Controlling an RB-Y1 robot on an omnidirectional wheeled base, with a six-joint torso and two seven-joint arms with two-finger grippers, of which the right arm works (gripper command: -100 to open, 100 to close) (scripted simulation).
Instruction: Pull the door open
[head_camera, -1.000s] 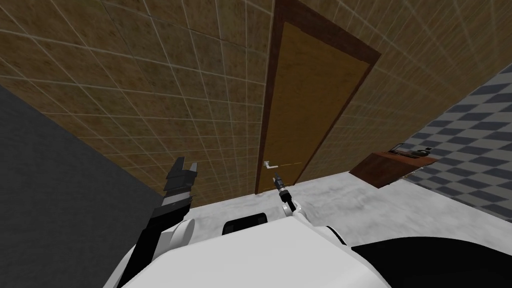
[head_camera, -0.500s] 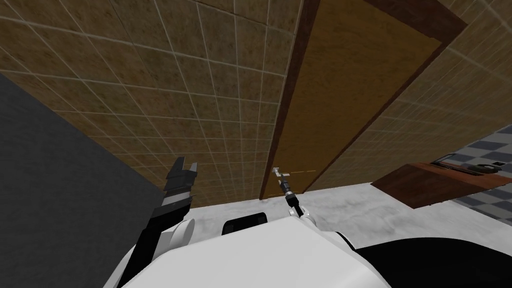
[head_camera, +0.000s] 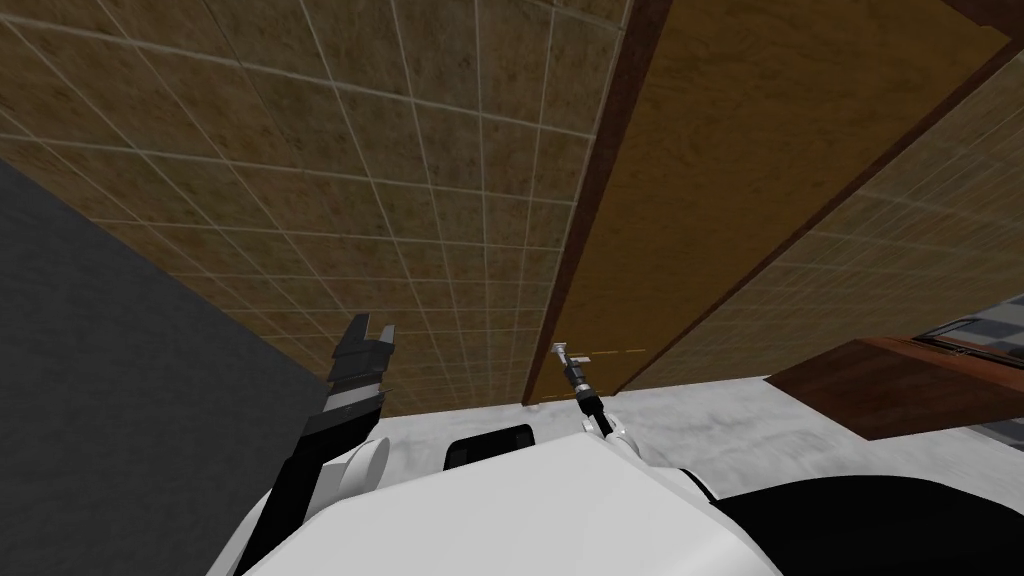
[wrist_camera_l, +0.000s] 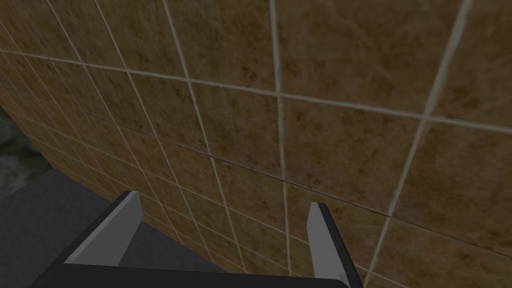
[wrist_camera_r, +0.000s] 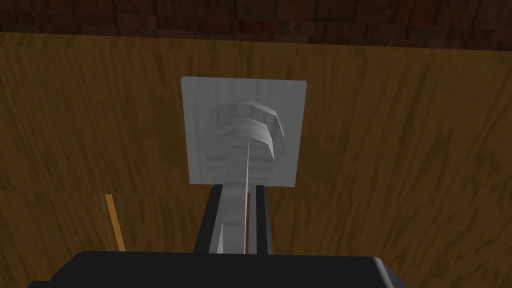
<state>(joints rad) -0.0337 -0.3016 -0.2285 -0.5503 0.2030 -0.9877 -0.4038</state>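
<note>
Door (head_camera: 700, 200) looks shut. Right gripper (wrist_camera_r: 236, 192), jaws clamped on the handle (wrist_camera_r: 243, 135); left gripper (wrist_camera_l: 223, 199), jaws apart. The pull remains.

This is a room in a home. The brown tiled wall (head_camera: 400, 180) has pale grout lines. A wooden door (head_camera: 740, 150) sits in a dark brown frame (head_camera: 590, 230) and carries a grey lever handle (head_camera: 562, 350). The floor (head_camera: 720, 420) is mottled grey, and a reddish-brown wooden piece of furniture (head_camera: 900, 385) stands near the door.
</note>
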